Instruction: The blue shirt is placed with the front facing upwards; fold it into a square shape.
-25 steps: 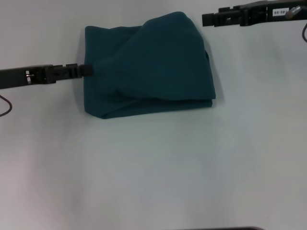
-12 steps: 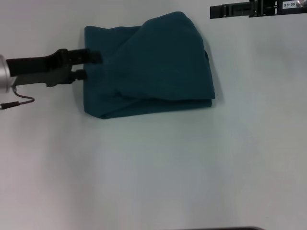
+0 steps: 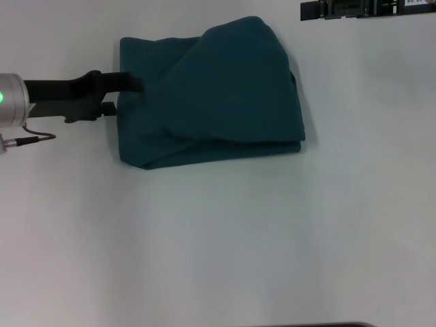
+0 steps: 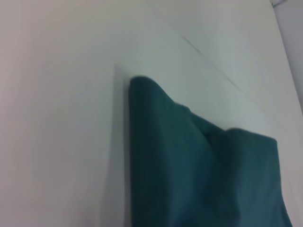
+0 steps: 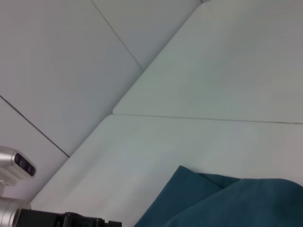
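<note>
The blue shirt (image 3: 218, 95) lies folded into a rough rectangle on the white table, plain teal side up, with a rumpled upper layer draped over its right half. My left gripper (image 3: 126, 96) is at the shirt's left edge with its fingers apart. One finger (image 3: 133, 83) lies over the fabric and the other stops at the edge. The left wrist view shows the shirt (image 4: 189, 175) close up, with one rounded corner. My right gripper (image 3: 306, 10) hangs beyond the shirt's far right corner, apart from it. The shirt (image 5: 227, 203) also shows in the right wrist view.
The white table (image 3: 225, 238) is bare in front of the shirt and on both sides. A thin cable (image 3: 30, 139) loops off my left wrist. In the right wrist view my left arm (image 5: 61, 220) shows low, with pale wall panels (image 5: 57, 56) behind the table.
My left gripper has turned at the shirt's left edge with one finger now lying over the fabric. My right arm has stayed at the far right. The shirt has not moved.
</note>
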Motion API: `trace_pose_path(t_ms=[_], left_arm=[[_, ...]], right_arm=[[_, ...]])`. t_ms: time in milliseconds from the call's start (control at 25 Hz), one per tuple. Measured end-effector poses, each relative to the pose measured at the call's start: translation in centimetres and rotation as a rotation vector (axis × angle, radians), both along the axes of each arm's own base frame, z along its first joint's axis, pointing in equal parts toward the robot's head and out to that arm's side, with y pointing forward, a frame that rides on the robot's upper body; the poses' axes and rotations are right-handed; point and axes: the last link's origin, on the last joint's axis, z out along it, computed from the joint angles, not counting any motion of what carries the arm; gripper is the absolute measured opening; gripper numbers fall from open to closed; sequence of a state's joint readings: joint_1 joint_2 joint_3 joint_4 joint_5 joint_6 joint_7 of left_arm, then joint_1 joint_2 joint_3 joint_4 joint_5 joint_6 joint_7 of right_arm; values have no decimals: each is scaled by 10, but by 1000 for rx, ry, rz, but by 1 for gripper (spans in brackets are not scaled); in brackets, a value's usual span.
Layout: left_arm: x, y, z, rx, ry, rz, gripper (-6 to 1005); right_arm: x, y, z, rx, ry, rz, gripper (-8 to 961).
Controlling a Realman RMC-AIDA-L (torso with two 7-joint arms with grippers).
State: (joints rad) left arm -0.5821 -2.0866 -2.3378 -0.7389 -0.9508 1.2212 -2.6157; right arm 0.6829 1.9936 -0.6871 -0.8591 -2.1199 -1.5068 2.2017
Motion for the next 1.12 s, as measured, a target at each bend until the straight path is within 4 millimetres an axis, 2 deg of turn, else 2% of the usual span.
trace_pose_path(t_ms=[160, 360, 720, 1120], left_arm=[[-6, -1, 5, 9, 6, 17, 841], [-9, -5, -2, -16, 12, 29, 842], [6, -2, -21, -85, 32, -8, 789], [21, 5, -27, -127, 80, -73, 731]], right_arm=[[0, 0, 0, 0, 0, -1, 941], [-1, 1, 1, 3, -2, 4, 941], [0, 1, 4, 5, -5, 3, 941], [-3, 2, 7, 14, 15, 10, 941]])
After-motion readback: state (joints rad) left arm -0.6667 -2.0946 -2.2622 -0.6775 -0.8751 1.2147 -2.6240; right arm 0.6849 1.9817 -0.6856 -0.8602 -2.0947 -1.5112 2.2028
